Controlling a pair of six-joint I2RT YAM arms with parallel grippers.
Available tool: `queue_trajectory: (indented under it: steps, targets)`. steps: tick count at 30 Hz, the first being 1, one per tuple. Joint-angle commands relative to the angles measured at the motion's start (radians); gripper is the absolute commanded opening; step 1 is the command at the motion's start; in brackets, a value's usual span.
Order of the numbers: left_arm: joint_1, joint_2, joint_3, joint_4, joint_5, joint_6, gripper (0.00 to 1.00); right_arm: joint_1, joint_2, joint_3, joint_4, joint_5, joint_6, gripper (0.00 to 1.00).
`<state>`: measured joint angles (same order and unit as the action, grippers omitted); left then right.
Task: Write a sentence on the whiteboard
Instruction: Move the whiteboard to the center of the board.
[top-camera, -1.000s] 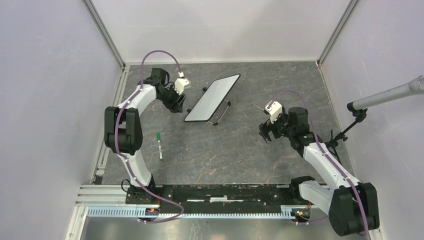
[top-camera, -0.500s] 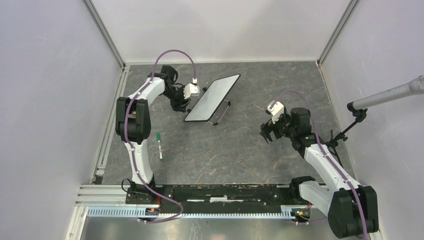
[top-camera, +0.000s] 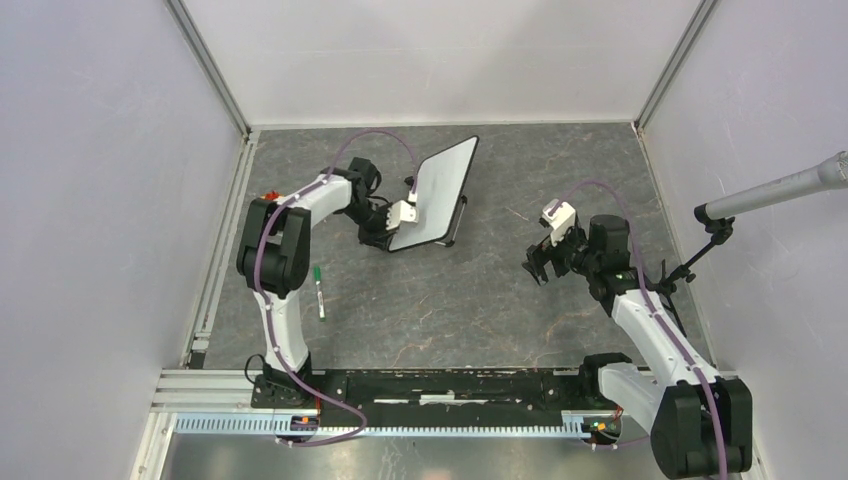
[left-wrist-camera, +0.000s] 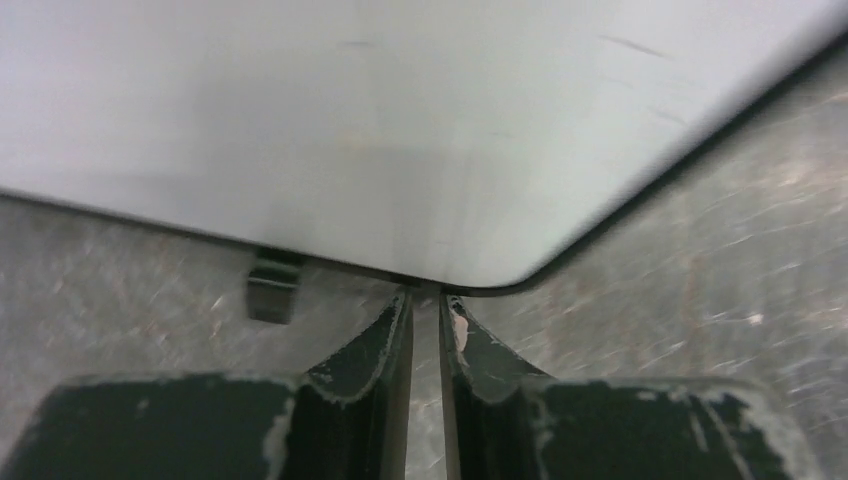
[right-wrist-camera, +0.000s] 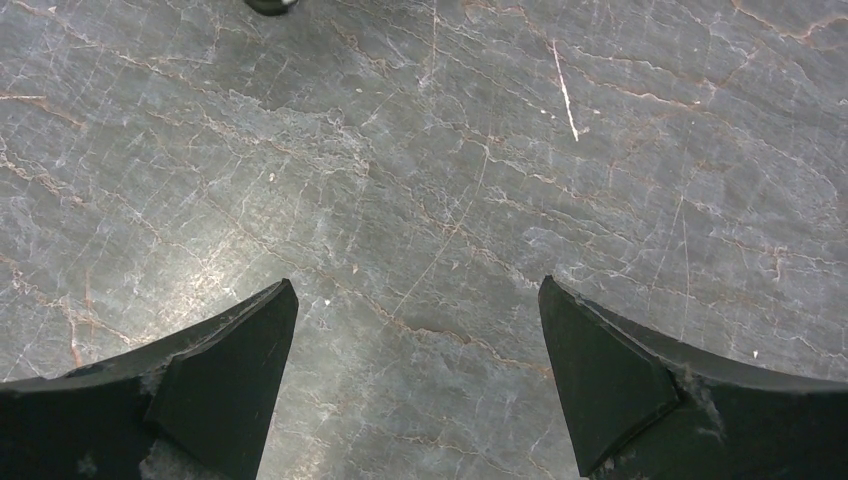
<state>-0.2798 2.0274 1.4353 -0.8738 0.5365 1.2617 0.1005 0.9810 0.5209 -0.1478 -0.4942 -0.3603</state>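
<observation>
From above, the board (top-camera: 440, 190) stands tilted on the table (top-camera: 480, 310), its near corner pushed by the left gripper (top-camera: 391, 237), whose wrist view shows shut jaws against its frame, while the right gripper (top-camera: 535, 268) gapes wide over stone.

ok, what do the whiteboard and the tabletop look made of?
The whiteboard has a smooth glossy white face, likely coated steel or melamine, going by the soft sheen and faint scuffs. Its thin black rim is probably plastic. The tabletop is grey and stone-look, with pale veins and a dull shine. Real marble or printed laminate, can't tell.
</observation>
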Motion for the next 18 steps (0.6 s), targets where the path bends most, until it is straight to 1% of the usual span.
queue_trajectory:
  steps: [1, 4, 7, 9, 11, 13, 16, 18]
  targets:
    - [-0.098, -0.094, -0.110, 0.079, 0.051, -0.097, 0.22, -0.017, -0.025, 0.022, -0.004, -0.032, 0.014, 0.98]
    - [-0.157, -0.123, -0.157, 0.151, 0.052, -0.180, 0.22, -0.027, -0.036, 0.024, -0.019, -0.032, 0.014, 0.98]
    - [-0.194, -0.145, -0.173, 0.173, 0.041, -0.224, 0.28, -0.040, -0.052, 0.024, -0.029, -0.033, 0.012, 0.98]
    - [-0.185, -0.176, -0.180, 0.191, 0.026, -0.237, 0.32, -0.045, -0.063, 0.019, -0.032, -0.032, 0.014, 0.98]
    - [-0.158, -0.191, -0.161, 0.178, -0.024, -0.207, 0.35, -0.050, -0.073, 0.016, -0.033, -0.034, 0.014, 0.98]
    - [-0.110, -0.184, -0.109, 0.139, -0.040, -0.172, 0.37, -0.054, -0.081, 0.014, -0.035, -0.038, 0.014, 0.98]
    - [-0.060, -0.140, -0.006, 0.068, -0.092, -0.099, 0.40, -0.055, -0.088, 0.009, -0.035, -0.040, 0.012, 0.98]
    - [-0.051, -0.111, 0.037, 0.063, -0.141, -0.060, 0.42, -0.056, -0.091, 0.003, -0.033, -0.038, 0.012, 0.98]
